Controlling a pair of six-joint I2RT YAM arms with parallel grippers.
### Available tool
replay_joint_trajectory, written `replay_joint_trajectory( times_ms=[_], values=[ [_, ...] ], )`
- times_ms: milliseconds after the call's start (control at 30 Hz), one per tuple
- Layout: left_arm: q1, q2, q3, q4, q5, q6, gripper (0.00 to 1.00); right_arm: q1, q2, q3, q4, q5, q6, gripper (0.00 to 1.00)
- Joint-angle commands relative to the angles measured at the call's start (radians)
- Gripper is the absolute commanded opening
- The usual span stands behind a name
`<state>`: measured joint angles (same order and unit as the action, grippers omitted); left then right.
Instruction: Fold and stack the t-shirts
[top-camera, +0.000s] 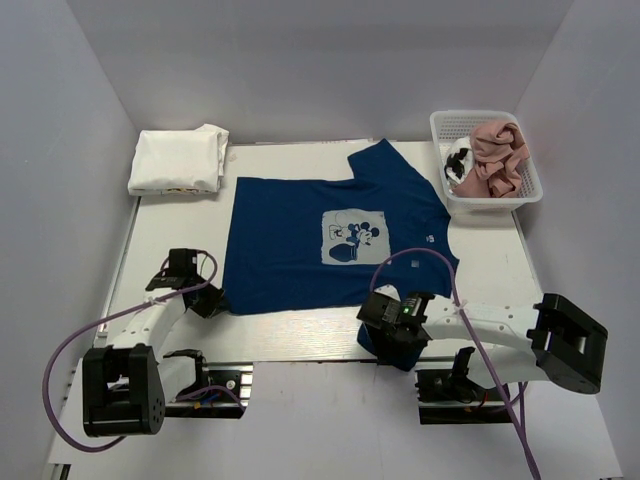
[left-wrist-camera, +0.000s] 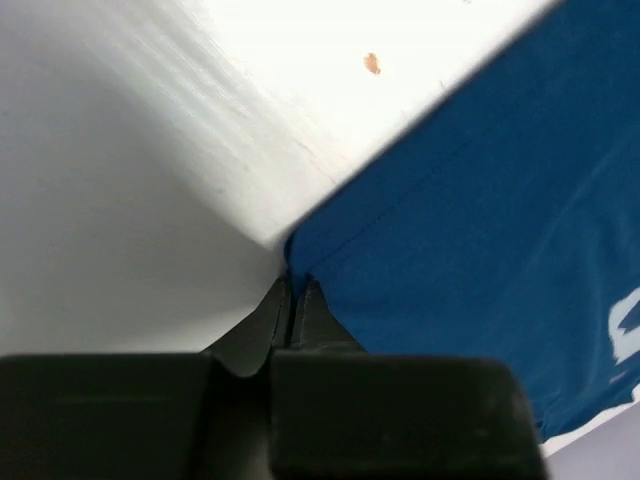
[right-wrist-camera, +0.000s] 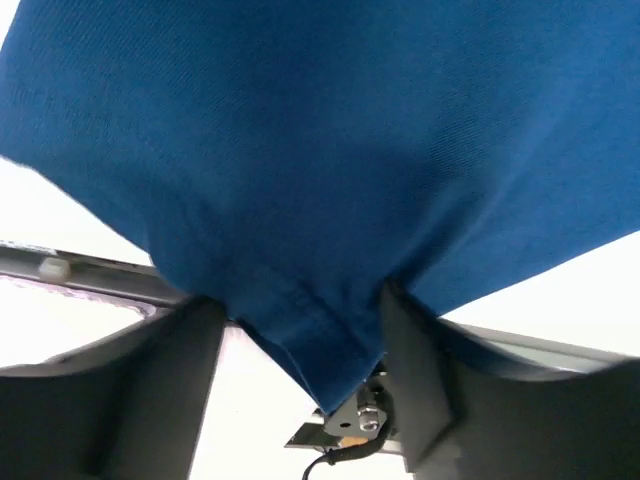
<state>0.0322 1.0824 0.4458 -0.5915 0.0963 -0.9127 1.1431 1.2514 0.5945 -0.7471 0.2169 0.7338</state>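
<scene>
The navy blue t-shirt (top-camera: 300, 240) with its pale cartoon print lies spread flat in the middle of the table. My left gripper (top-camera: 214, 299) is shut on its near left corner; in the left wrist view the fingertips (left-wrist-camera: 292, 285) pinch the hem of the blue cloth (left-wrist-camera: 480, 250). My right gripper (top-camera: 396, 322) is at the shirt's near right part. In the right wrist view its jaws (right-wrist-camera: 300, 300) stand apart, and a bunched fold of the shirt (right-wrist-camera: 320, 150) hangs between them. A folded white t-shirt (top-camera: 178, 160) lies at the far left.
A white mesh basket (top-camera: 485, 120) at the far right holds a dusty pink t-shirt (top-camera: 498, 155) and a white black-marked one (top-camera: 458, 165). The table's near edge with its metal rail (right-wrist-camera: 60, 268) is right under my right gripper. Grey walls enclose the table.
</scene>
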Motion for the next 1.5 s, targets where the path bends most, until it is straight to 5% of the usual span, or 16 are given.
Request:
replay_joint_trajectory(
  times_ms=[0, 100, 133, 167, 467, 767, 900, 1167, 1467],
  values=[
    [-0.003, 0.013, -0.016, 0.021, -0.012, 0.006, 0.01, -0.006, 0.051, -0.033, -0.006, 0.105, 0.064, 0.65],
    [-0.003, 0.022, 0.007, 0.012, -0.047, 0.006, 0.00, -0.003, 0.046, -0.035, 0.006, 0.089, 0.029, 0.29],
    [-0.003, 0.022, 0.016, -0.002, -0.058, 0.015, 0.00, -0.002, 0.036, -0.032, 0.005, 0.082, 0.026, 0.05],
    [-0.003, 0.022, 0.034, -0.002, -0.067, 0.015, 0.00, 0.000, 0.026, -0.025, 0.006, 0.043, 0.016, 0.00],
    [-0.003, 0.033, 0.116, -0.054, -0.081, 0.035, 0.00, 0.001, -0.098, 0.100, -0.208, -0.010, -0.017, 0.00],
    [-0.003, -0.042, 0.131, 0.021, -0.017, 0.058, 0.00, -0.080, -0.092, 0.175, -0.152, 0.173, -0.005, 0.00],
    [-0.003, 0.017, 0.217, 0.045, -0.017, 0.058, 0.00, -0.169, -0.049, 0.251, -0.091, 0.301, -0.054, 0.00],
    [-0.003, 0.273, 0.402, 0.102, 0.017, 0.058, 0.00, -0.419, 0.072, 0.393, 0.071, 0.277, -0.241, 0.00],
    [0.006, 0.531, 0.632, 0.062, -0.012, 0.058, 0.00, -0.554, 0.278, 0.580, 0.133, 0.266, -0.382, 0.00]
  ],
)
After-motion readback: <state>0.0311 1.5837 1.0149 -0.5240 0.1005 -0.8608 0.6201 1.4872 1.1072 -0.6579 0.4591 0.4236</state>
